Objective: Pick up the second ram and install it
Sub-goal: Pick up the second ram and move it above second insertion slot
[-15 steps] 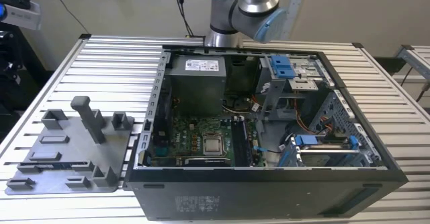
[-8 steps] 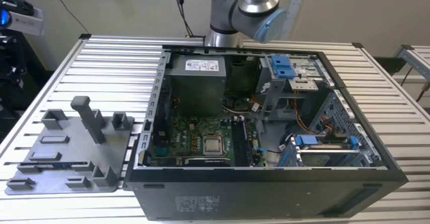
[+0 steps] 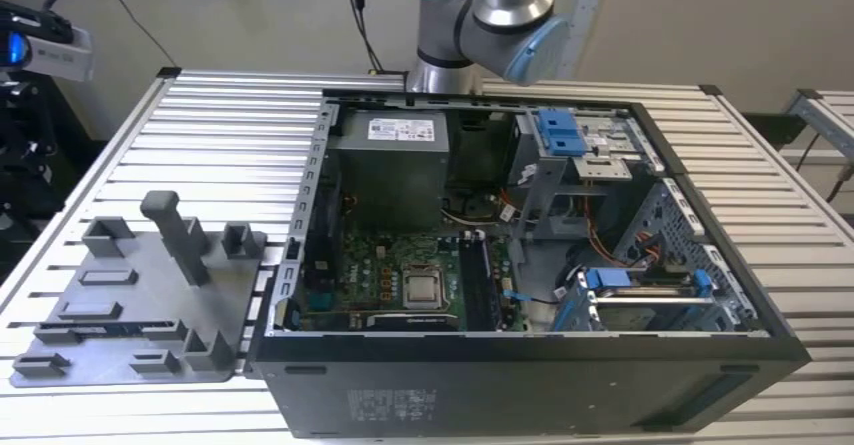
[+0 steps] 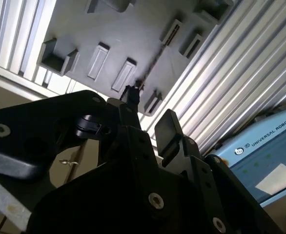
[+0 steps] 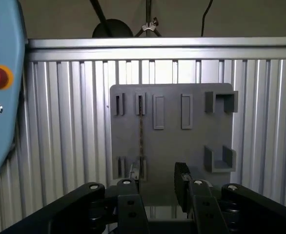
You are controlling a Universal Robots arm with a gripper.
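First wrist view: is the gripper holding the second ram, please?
No, the second ram stands on edge in the grey fixture plate, and the open gripper holds nothing.

Ribbed silver aluminium table [image 3: 200, 125]: bare metal, satin sheen. Grey plastic fixture plate [image 3: 134, 315]: matt, smooth. Black sheet-metal computer case [image 3: 534, 385]: matt paint. Black end effector [image 5: 156, 175]: matt, with bright metal screws. Pale blue arm joint cap [image 3: 541, 50]: glossy plastic.
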